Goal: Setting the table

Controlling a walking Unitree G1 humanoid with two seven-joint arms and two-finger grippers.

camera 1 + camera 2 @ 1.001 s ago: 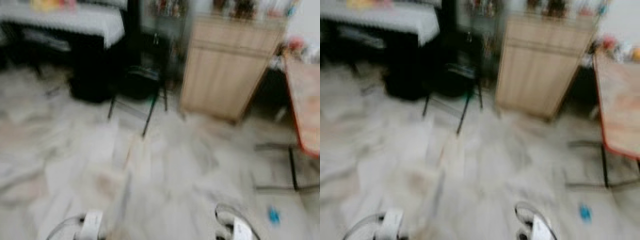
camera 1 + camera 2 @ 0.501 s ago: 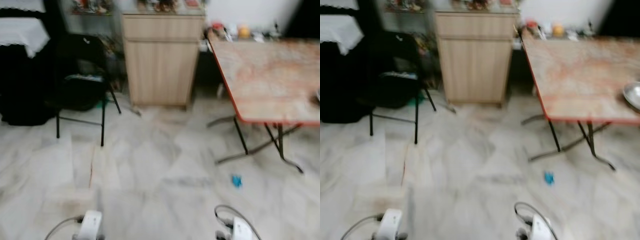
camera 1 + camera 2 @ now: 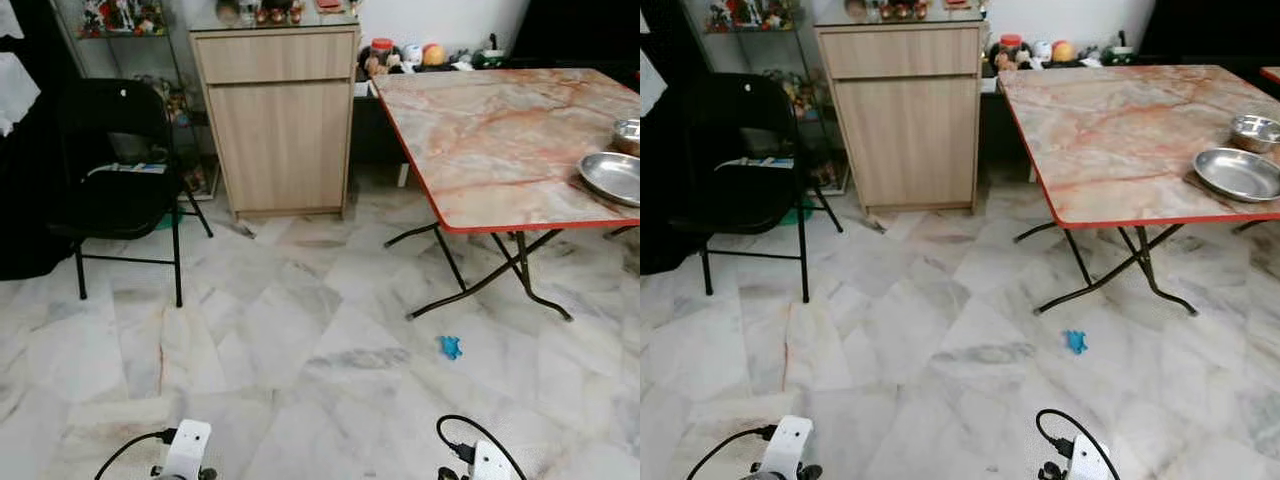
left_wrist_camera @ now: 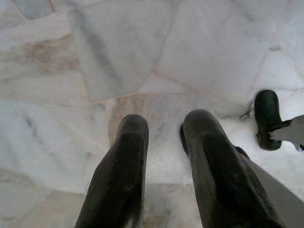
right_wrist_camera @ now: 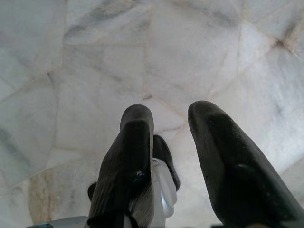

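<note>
- Both arms hang idle, aimed at white marble floor point(image 3: 300, 340): left gripper point(image 4: 164, 128) and right gripper point(image 5: 171, 121) fingers parted, holding nothing (transit pose, prob.).
- Shallow round steel dish point(image 3: 1238, 172) + small steel bowl point(image 3: 1254, 128) sit on red-edged marble-top folding table point(image 3: 1110, 130), far right edge, well apart from grippers, so walk-up needed first.
- Small blue scrap point(image 3: 450, 347) on floor near table legs: trip risk, imo.

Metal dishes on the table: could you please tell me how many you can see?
2: a wide plate near the table's right front edge, and a small bowl just behind it. More may lie beyond the frame.
</note>
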